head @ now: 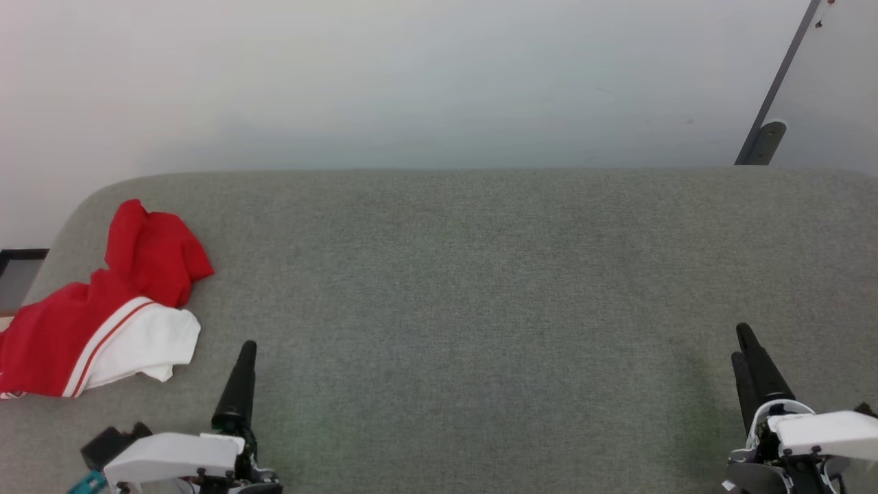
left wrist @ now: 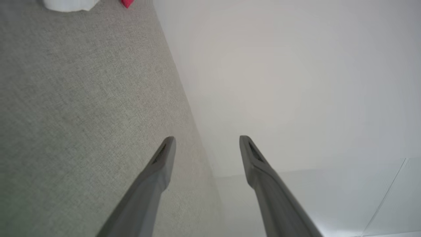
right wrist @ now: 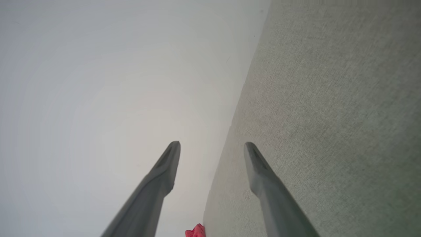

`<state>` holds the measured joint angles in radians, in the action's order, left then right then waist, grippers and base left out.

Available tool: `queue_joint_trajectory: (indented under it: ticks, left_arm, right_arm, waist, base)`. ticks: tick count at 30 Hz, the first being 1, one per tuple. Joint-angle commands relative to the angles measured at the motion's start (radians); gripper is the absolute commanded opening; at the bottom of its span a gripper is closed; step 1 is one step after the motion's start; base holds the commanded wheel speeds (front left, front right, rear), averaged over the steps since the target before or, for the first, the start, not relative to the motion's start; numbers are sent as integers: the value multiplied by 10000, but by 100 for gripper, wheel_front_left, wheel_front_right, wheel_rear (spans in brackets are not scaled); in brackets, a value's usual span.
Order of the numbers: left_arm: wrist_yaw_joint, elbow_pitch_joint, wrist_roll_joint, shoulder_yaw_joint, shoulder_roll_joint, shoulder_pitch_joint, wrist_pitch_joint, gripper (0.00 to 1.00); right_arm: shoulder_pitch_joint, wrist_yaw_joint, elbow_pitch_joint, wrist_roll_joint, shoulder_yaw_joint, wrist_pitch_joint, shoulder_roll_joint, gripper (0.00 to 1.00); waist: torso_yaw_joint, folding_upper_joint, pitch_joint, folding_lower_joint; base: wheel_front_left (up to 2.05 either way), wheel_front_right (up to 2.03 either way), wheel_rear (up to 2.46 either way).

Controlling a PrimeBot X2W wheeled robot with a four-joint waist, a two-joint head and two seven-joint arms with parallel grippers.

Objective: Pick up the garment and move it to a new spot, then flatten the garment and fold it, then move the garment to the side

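Note:
The garment, a red T-shirt with a white sleeve and striped trim, lies crumpled at the far left of the grey fabric table, partly over its left edge. My left gripper rests at the lower left, just right of the garment and apart from it. In the left wrist view the left gripper stands open and empty, with scraps of the garment at the top edge. My right gripper sits at the lower right, far from the garment; in its wrist view the right gripper is open and empty.
A white wall stands beyond the table's far edge. A dark slanted post with a foot stands at the back right. A dark framed object shows off the table's left edge.

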<state>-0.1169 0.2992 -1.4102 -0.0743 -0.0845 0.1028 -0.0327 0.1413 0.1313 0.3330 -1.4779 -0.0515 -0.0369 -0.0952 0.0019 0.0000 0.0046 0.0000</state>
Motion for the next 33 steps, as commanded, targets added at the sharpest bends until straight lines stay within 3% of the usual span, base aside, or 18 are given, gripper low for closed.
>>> queue_joint_trajectory:
  ticks: [1,20,33]
  left_arm:
    - [33,-183,325,19,-117,303,75,100]
    - [376,-707,4837,299,-428,283,831,100]
    - [802,-624,7031,756,-785,384,1269,100]
  right_arm:
    - [376,-1,-94,233,118,89,-148,100]
    - [916,-3,-154,4518,544,868,-589,100]
    - [1145,-4,77,7308,770,1308,-703,100]
  waist:
    - [3,0,-1,0]
    - [36,0,13,0]
    - [55,0,-21,0]
  base:
    - [0,0,0]
    - [0,0,0]
    - [0,0,0]
